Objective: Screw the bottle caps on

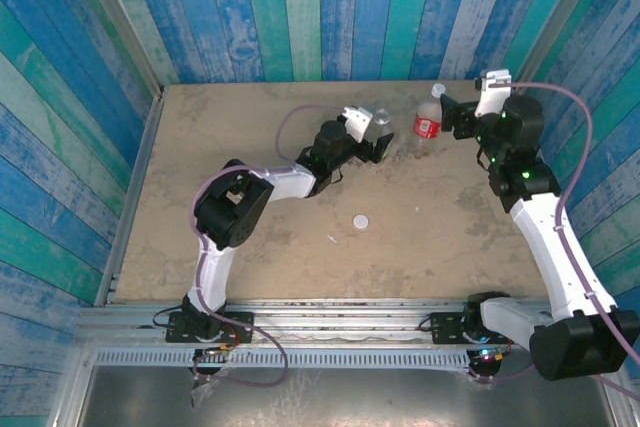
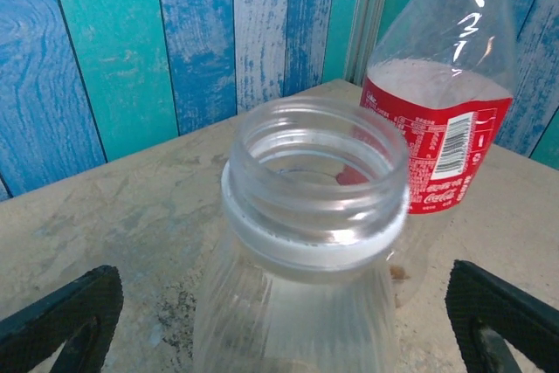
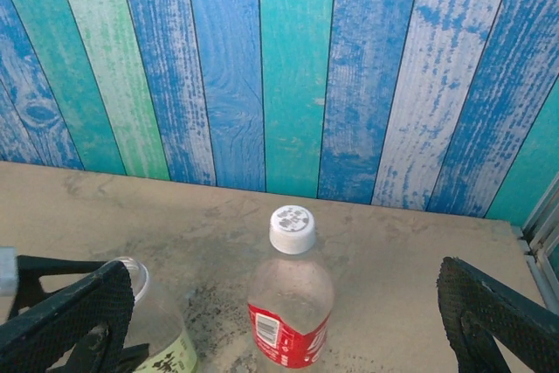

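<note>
One red-labelled bottle (image 3: 289, 303) wears a white cap (image 3: 293, 229); other bottle (image 2: 306, 303) open.

Scuffed beige table (image 1: 200, 157). Far side: capped red-label bottle (image 1: 428, 125) upright, uncapped clear bottle (image 1: 379, 118) just beside it. Loose white cap (image 1: 360, 219) flat mid-table, well apart from both.

Open-necked clear plastic bottle (image 2: 301, 242) stands just left of capped red-labelled plastic bottle (image 1: 427, 125); small round white cap (image 1: 360, 219) lies on the surface (image 1: 200, 137) before them, well apart.
</note>
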`<state>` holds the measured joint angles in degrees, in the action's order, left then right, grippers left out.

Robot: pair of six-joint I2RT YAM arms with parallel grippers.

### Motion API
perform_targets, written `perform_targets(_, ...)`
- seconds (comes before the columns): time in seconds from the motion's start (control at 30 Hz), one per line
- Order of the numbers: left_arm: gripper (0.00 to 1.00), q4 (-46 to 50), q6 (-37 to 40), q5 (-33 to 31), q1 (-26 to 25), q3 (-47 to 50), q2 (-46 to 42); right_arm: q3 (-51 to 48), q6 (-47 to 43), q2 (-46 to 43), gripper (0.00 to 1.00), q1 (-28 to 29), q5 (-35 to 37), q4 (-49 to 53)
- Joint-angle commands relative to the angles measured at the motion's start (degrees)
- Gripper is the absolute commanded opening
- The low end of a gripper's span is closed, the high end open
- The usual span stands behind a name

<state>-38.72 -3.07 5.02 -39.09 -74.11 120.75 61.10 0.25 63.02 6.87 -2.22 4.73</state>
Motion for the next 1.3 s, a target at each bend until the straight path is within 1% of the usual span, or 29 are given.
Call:
perform_targets(0.0, 0.99, 2.4, -1.4, -0.1, -0.1, -3.0, 5.2, -1.5, 0.2, -0.7, 0.92, -0.3, -0.2, 0.5)
perform_targets(0.1, 0.95, 4.0, -1.7, -0.1, -0.1, -5.1, 6.5, -2.4, 1.7, -0.7, 0.91, -0.3, -0.7, -0.2)
perform_targets(0.23, 0.87, 6.2, -1.8, -0.4, -0.1, -7.4, 7.5, -3.2, 3.9, -0.8, 0.90, -0.3, -1.9, -1.3)
perform_targets(0.27, 0.84, 6.2, -1.8, -0.3, -0.1, -7.5, 7.6, -3.3, 4.3, -0.8, 0.90, -0.3, -1.9, -1.3)
perform_targets(0.33, 0.72, 5.9, -1.7, 0.0, -0.2, -7.5, 7.7, -3.6, 5.0, -1.1, 0.90, -0.3, -1.9, -1.3)
perform_targets(0.37, 0.70, 5.8, -1.8, 0.1, -0.1, -7.5, 7.7, -3.8, 5.0, -1.2, 0.90, -0.3, -1.9, -1.4)
perform_targets(0.53, 0.64, 4.5, -2.0, 1.1, -0.1, -6.4, 7.0, -5.3, 8.1, -2.8, 0.91, -0.3, -1.8, -2.4)
perform_targets(0.57, 0.64, 3.9, -1.9, 1.3, -0.1, -5.7, 6.6, -5.7, 9.7, -3.2, 0.93, -0.3, -1.7, -2.6)
perform_targets(0.63, 0.63, 2.0, -1.8, 1.7, -0.2, -3.8, 5.4, -6.8, 10.1, -4.1, 0.96, -0.3, -3.8, -3.3)
perform_targets(0.67, 0.63, 0.8, -1.5, 1.9, -0.1, -2.5, 4.6, -7.7, 9.1, -4.6, 1.00, -0.3, -6.5, -4.2)
perform_targets(0.7, 0.61, -0.4, -1.2, 1.9, -0.2, -1.1, 3.5, -8.6, 8.3, -5.1, 1.00, -0.3, -9.0, -5.0)
perform_targets(0.77, 0.57, -1.9, -0.1, 2.5, -0.2, 1.7, 1.4, -10.7, 10.3, -5.4, 1.00, -0.4, -11.4, -7.4)
perform_targets(0.87, 0.56, -3.8, 1.7, 3.3, -0.1, 6.6, -2.7, -12.5, 12.2, -4.0, 1.00, -0.3, -16.4, -9.2)
perform_targets(0.9, 0.56, -4.5, 2.3, 3.4, -0.1, 8.4, -4.3, -12.6, 11.5, -3.3, 1.00, -0.3, -18.4, -8.9)
perform_targets(0.97, 0.56, -5.7, 3.0, 3.8, -0.1, 12.5, -7.7, -12.8, 11.2, -1.9, 1.00, -0.2, -20.2, -8.0)
perform_targets(1.03, 0.55, -7.0, 3.7, 4.3, -0.1, 17.1, -10.9, -13.5, 11.1, -1.1, 0.98, 0.4, -19.7, -7.6)
perform_targets(1.1, 0.56, -9.2, 3.7, 5.2, 0.0, 22.3, -14.7, -13.7, 9.5, -0.5, 0.97, 2.4, -17.6, -5.5)
perform_targets(1.13, 0.55, -10.0, 3.7, 5.7, -0.1, 24.8, -16.2, -13.6, 8.6, -0.2, 0.96, 3.8, -15.7, -4.2)
perform_targets(1.27, 0.55, -11.2, 3.6, 9.0, -0.1, 33.0, -22.5, -13.3, 3.8, 1.6, 0.97, 12.1, -6.0, 1.2)
